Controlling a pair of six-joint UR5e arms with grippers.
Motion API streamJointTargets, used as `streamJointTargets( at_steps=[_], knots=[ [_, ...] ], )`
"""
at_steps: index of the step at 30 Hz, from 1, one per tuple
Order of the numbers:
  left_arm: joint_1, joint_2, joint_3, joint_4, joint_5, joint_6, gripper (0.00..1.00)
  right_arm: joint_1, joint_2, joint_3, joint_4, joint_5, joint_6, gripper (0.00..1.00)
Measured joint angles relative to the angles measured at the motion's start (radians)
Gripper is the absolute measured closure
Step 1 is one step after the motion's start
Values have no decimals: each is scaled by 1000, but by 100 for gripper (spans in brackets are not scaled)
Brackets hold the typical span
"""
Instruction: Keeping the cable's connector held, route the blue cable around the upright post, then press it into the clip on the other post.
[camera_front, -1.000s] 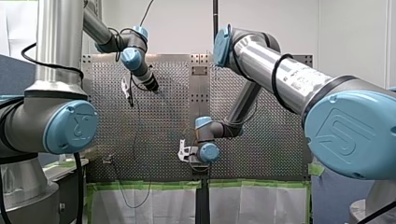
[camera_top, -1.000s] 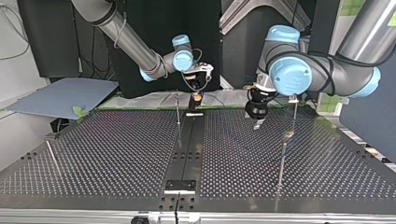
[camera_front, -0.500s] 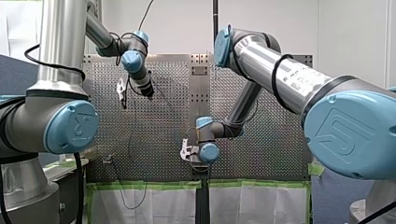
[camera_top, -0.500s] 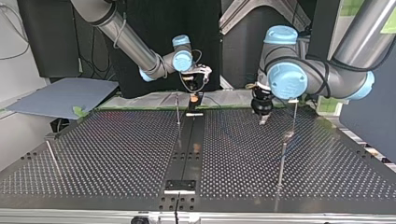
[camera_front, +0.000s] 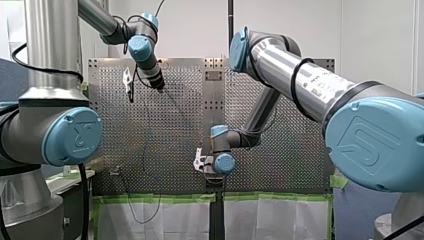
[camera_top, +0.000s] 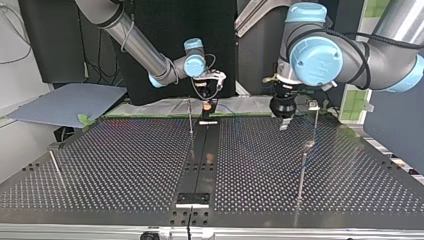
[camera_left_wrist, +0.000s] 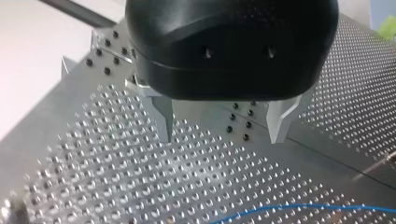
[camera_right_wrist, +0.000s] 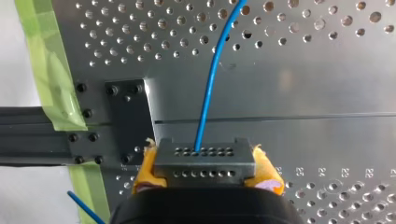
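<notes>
Right claw (camera_right_wrist: 205, 169) clamps the connector (camera_right_wrist: 204, 156); left claw (camera_left_wrist: 222, 134) spread wide.

I see a thin blue cable (camera_right_wrist: 208, 93) leaving a grey connector (camera_right_wrist: 204, 161) dotted with two rows of dark holes. My right jaws wear yellow pads (camera_right_wrist: 145, 168). My left jaws are bare metal under a black housing (camera_left_wrist: 231, 46). The silver tabletop (camera_right_wrist: 303, 70) is peppered with holes and edged with green tape (camera_right_wrist: 46, 60).

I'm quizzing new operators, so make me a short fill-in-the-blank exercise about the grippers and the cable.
My right gripper clamps the connector between ____ pads. The cable leaving the connector is ____. My left gripper has ____ between its open metal fingers. Missing words: yellow; blue; nothing.
</notes>
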Motion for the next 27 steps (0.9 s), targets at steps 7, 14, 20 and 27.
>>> streamJointTargets(
  at_steps=[7, 14, 20, 27],
  knots=[
    [-15, 9, 0, -7, -46, 32, 0, 0, -1, 0, 5, 30, -34, 100],
    [-6, 9, 0, 3, -90, 58, 0, 10, 0, 1, 34, 97, -44, 100],
    [8, 10, 0, 19, -136, 87, 0, 9, 1, 1, 39, 134, -39, 100],
    [19, 20, 0, 27, -203, 113, 0, 2, 18, 2, 40, 157, -46, 100]
  ],
)
